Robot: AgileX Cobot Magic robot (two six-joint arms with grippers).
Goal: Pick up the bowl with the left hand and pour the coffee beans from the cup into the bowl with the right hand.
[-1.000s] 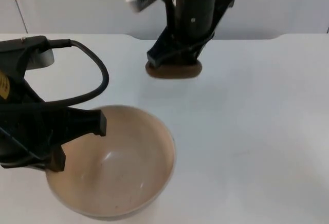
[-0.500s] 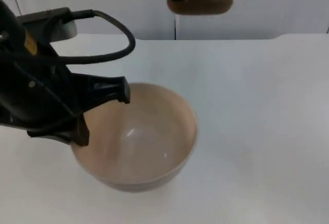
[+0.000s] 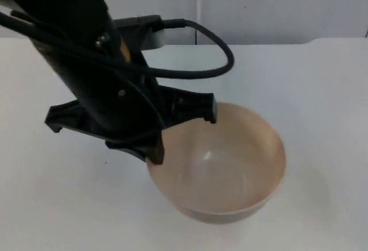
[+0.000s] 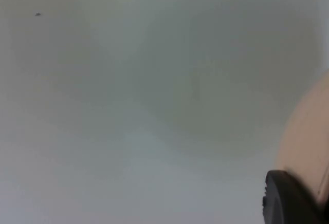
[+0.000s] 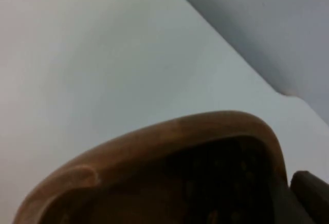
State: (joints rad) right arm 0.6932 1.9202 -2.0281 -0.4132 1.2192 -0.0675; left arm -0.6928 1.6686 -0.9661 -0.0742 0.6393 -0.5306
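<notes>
While the left claw (image 3: pixel 183 130) pinches the near rim of the beige bowl (image 3: pixel 221 167) and holds it over the white table (image 3: pixel 322 101), the bowl's open mouth faces up, out beyond the fingertips. At the right claw (image 5: pixel 288 203), clamped on the brown cup (image 5: pixel 169 172) of coffee beans (image 5: pixel 221 178), the cup's mouth must come above that bowl before tipping.

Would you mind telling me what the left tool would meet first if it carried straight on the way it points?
Probably the bare table: the left tool, clamped on the bowl rim, faces it with nothing between; depth unclear.
</notes>
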